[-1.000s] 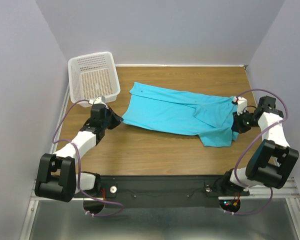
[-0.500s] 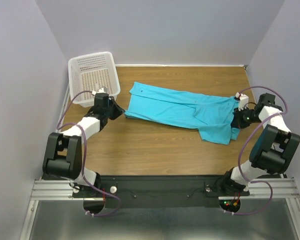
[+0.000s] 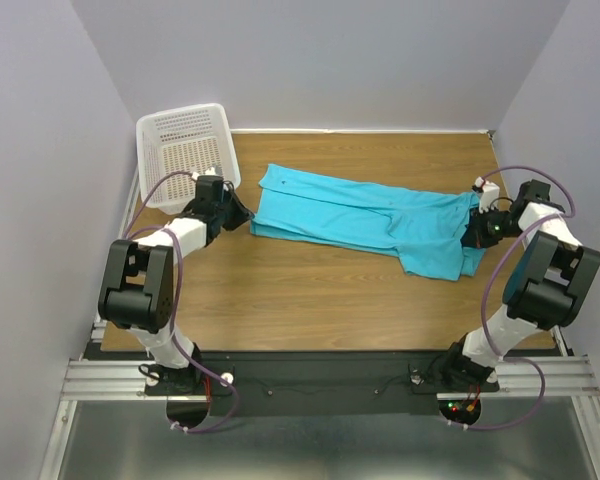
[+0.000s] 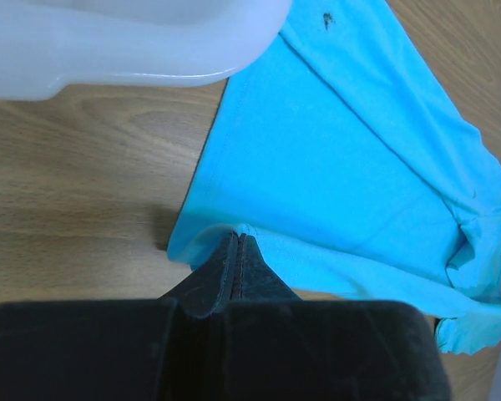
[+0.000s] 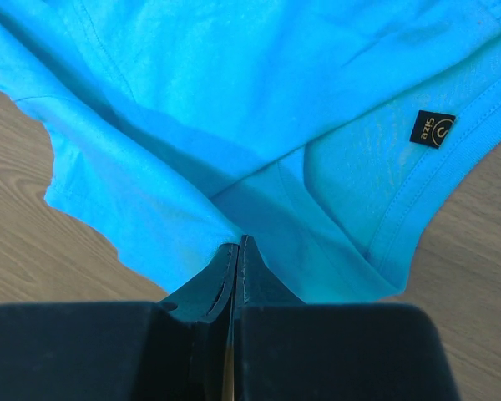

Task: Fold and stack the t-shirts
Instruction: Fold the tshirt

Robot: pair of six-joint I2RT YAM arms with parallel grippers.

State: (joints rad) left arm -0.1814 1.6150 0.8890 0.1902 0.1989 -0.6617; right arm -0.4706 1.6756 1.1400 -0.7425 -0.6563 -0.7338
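Observation:
One turquoise t-shirt (image 3: 360,222) lies stretched left to right across the wooden table (image 3: 310,300), with a flap hanging toward the near edge at its right end. My left gripper (image 3: 248,222) is shut on the shirt's near left corner; in the left wrist view the cloth (image 4: 351,167) puckers at the closed tips of that gripper (image 4: 238,237). My right gripper (image 3: 473,232) is shut on the shirt's right end. The right wrist view shows the right gripper (image 5: 240,244) pinching a fold of the shirt (image 5: 234,92), close to a small dark size label (image 5: 432,129).
A white perforated basket (image 3: 187,155) stands at the back left corner, its rim (image 4: 134,50) close above my left gripper. Grey walls close in the table on the left, back and right. Bare wood lies between the shirt and the near edge.
Both arms have reached further back along the table sides, carrying the shirt's ends with them. The shirt's near edge has drawn away from the near edge.

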